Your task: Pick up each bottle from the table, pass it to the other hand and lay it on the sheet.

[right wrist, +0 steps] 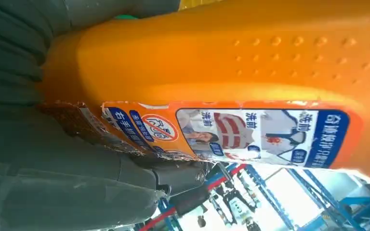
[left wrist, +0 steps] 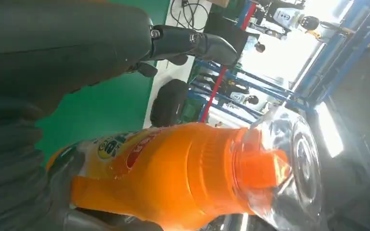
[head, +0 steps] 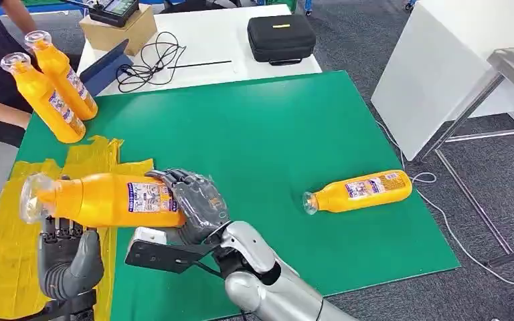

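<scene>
Head cam sits high, looking down over the green table [head: 254, 134]. Both wrist cams are jammed right against the held orange bottle [head: 117, 199], probably facing opposite sides.

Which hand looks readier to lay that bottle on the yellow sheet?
Probably the left hand: it sits under the bottle, right over the sheet. The right hand grips the bottle's base.

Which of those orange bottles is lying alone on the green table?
The bottle on the robot's right, lying on its side, untouched. One bottle is gripped by the right hand; two others stand near a person.
</scene>
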Controlling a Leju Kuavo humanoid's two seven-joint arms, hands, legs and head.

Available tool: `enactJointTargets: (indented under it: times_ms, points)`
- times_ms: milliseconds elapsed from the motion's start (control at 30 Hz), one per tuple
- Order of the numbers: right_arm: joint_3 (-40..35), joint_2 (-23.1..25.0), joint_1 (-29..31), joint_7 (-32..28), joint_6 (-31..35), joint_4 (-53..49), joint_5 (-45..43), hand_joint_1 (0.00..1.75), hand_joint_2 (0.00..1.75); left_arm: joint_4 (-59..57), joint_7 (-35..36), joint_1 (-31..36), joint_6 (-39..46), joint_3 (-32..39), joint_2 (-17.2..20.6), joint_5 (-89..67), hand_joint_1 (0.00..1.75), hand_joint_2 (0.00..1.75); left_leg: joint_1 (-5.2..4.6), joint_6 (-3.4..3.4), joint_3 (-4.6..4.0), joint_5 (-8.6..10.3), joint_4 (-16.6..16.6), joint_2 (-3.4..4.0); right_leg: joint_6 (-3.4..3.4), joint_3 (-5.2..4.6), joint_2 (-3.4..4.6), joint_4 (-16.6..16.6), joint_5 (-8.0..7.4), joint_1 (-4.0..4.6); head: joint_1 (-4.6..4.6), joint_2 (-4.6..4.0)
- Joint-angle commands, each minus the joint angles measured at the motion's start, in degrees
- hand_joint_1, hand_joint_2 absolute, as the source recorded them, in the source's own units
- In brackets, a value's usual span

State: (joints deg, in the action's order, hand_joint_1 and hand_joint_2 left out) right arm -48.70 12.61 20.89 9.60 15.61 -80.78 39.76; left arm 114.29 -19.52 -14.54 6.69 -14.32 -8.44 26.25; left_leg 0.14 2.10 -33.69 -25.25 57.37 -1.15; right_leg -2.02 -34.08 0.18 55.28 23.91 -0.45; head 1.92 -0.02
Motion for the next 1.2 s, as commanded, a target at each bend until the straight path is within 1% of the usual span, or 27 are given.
enactJointTargets:
  times_ms: [33, 67, 100, 133, 233, 367, 400, 433, 533, 567, 600, 667, 700, 733, 833, 900, 1000, 1200]
  points:
    - [1.50, 0.20, 3.53, -1.00, -5.76, 6.28, -8.93, 1.75, 1.75, -3.75, 0.10, 3.09, -0.41, -1.79, 1.45, 1.00, 0.00, 1.75, 0.00, -0.08, 0.22, -0.04, -0.05, 0.03, 0.05, 0.22, -0.06, -0.02, 0.06, 0.01, -0.02, 0.00]
    - [1.48, 0.16, 3.63, -1.00, -5.82, 6.41, -8.95, 1.75, 1.75, -3.86, 0.17, 3.22, -0.44, -1.78, 1.49, 1.09, 0.00, 1.75, 0.01, -0.11, 0.33, -0.09, -0.03, 0.07, 0.07, 0.32, -0.06, 0.00, 0.11, 0.02, -0.02, 0.00]
    - [1.28, 0.35, 3.71, -1.63, -6.68, 6.76, -9.85, 1.75, 1.75, -4.28, 0.59, 3.50, -0.34, -1.40, 1.41, 1.96, 0.00, 1.75, 0.02, -0.09, 0.21, -0.04, -0.04, 0.03, 0.05, 0.22, -0.06, -0.03, 0.05, 0.03, -0.02, 0.00]
    - [1.41, 0.43, 3.53, -2.25, -8.69, 6.60, -12.41, 1.75, 1.75, -4.75, 0.99, 3.80, -0.47, -1.13, 1.63, 2.65, 0.00, 1.75, 0.01, -0.12, 0.33, -0.08, -0.04, 0.06, 0.07, 0.32, -0.06, -0.01, 0.10, 0.02, -0.02, 0.00]
    - [0.40, -0.10, 2.84, -2.83, -9.29, 5.11, -12.97, 1.75, 1.75, -3.61, 0.17, 2.72, -0.29, 0.87, 1.20, 3.33, 0.00, 1.75, 0.01, -0.10, 0.27, -0.06, -0.06, 0.08, 0.06, 0.27, -0.02, -0.03, 0.06, 0.01, -0.02, 0.00]
    - [-0.13, -0.26, 2.68, -2.78, -9.37, 4.86, -12.76, 1.75, 1.75, -2.53, -0.01, 1.82, -0.49, 1.14, 1.21, 3.39, 0.00, 1.75, 0.01, -0.06, 0.13, -0.02, -0.06, 0.04, 0.03, 0.14, -0.02, -0.05, 0.02, 0.01, -0.02, 0.00]
    - [-0.84, -0.41, 2.82, -2.66, -9.36, 4.86, -11.96, 1.75, 1.75, -1.99, -0.24, 1.22, -0.69, 1.30, 1.09, 3.46, 0.00, 1.75, 0.01, -0.10, 0.30, -0.10, -0.06, 0.11, 0.06, 0.29, 0.01, -0.03, 0.09, 0.02, -0.02, 0.00]
    - [-1.47, -0.54, 2.79, -2.56, -8.91, 4.65, -10.91, 1.75, 1.75, -1.53, -0.37, 0.67, -0.73, 1.50, 0.97, 3.48, 0.00, 1.75, 0.00, -0.07, 0.19, -0.05, -0.06, 0.12, 0.04, 0.17, 0.05, -0.04, 0.03, 0.01, -0.02, 0.00]
    - [-3.86, -1.32, 2.52, -1.56, -6.41, 2.94, -5.83, 1.75, 1.75, -0.86, -0.61, -0.66, -1.22, 2.57, 0.68, 4.40, 0.00, 1.75, 0.02, -0.10, 0.29, -0.12, -0.05, 0.22, 0.06, 0.25, 0.12, -0.03, 0.07, 0.03, -0.02, 0.00]
    - [-3.86, -1.32, 2.52, -1.56, -6.41, 2.94, -5.83, 1.75, 1.75, -0.86, -0.61, -0.66, -1.22, 2.57, 0.68, 4.40, 0.00, 1.75, 0.01, -0.08, 0.21, -0.08, -0.05, 0.18, 0.04, 0.19, 0.10, -0.04, 0.04, 0.02, -0.02, 0.00]
    - [-3.86, -1.32, 2.52, -1.56, -6.41, 2.94, -5.83, 1.75, 1.75, -0.86, -0.61, -0.66, -1.22, 2.57, 0.68, 4.40, 0.00, 1.75, 0.02, -0.11, 0.33, -0.14, -0.05, 0.23, 0.07, 0.29, 0.12, -0.03, 0.09, 0.03, -0.02, 0.00]
    - [-4.28, -1.60, 2.36, -1.15, -6.16, 1.86, -5.08, 1.75, 1.75, -1.06, -0.73, -0.72, -1.63, 2.91, 0.57, 4.65, 0.00, 1.75, 0.01, -0.06, 0.12, -0.04, -0.04, 0.07, 0.04, 0.12, 0.01, -0.03, 0.03, 0.02, -0.02, 0.00]
    - [-4.38, -1.79, 2.37, -0.90, -6.02, 1.40, -4.75, 1.75, 1.75, -1.26, -0.60, -0.55, -1.99, 2.93, 0.53, 4.64, 0.00, 1.75, 0.02, -0.09, 0.24, -0.09, -0.03, 0.12, 0.06, 0.22, 0.03, -0.02, 0.08, 0.03, -0.02, 0.00]
    - [-4.59, -2.00, 2.52, -0.35, -5.83, 0.99, -3.94, 1.75, 1.75, -1.38, -0.57, -0.42, -2.13, 3.01, 0.40, 4.61, 0.00, 1.75, 0.00, -0.05, 0.09, -0.02, -0.04, 0.05, 0.03, 0.09, -0.01, -0.03, 0.02, 0.00, -0.04, 0.00]
    - [-4.57, -1.96, 2.71, 0.43, -6.08, 0.84, -3.47, 1.75, 1.75, -1.32, -0.54, -0.31, -2.36, 2.73, 0.56, 4.58, 0.00, 1.75, 0.01, -0.09, 0.23, -0.09, -0.02, 0.13, 0.06, 0.22, 0.02, -0.01, 0.07, 0.02, -0.02, 0.00]
    - [-4.51, -1.78, 2.97, 1.16, -6.26, 1.13, -3.14, 1.75, 1.75, -1.15, -0.50, -0.18, -2.35, 1.93, 0.99, 4.57, 0.00, 1.75, 0.01, -0.05, 0.07, -0.01, -0.03, 0.04, 0.03, 0.08, -0.02, -0.03, 0.02, 0.01, 0.00, 0.00]
    - [-4.12, -1.41, 3.22, 1.83, -6.49, 1.95, -3.16, 1.75, 1.75, -0.78, -0.41, 0.34, -2.07, 0.57, 1.53, 4.47, 0.00, 1.75, 0.02, -0.09, 0.24, -0.09, -0.03, 0.11, 0.06, 0.22, 0.01, -0.01, 0.08, 0.02, -0.02, 0.00]
    - [-3.64, -1.11, 3.28, 2.26, -7.10, 2.25, -4.23, 1.75, 1.75, -0.09, -0.74, 0.55, -1.38, -0.40, 2.26, 4.60, 0.00, 1.75, 0.02, -0.08, 0.16, -0.05, -0.03, 0.05, 0.05, 0.16, -0.02, -0.02, 0.05, 0.03, -0.02, 0.00]
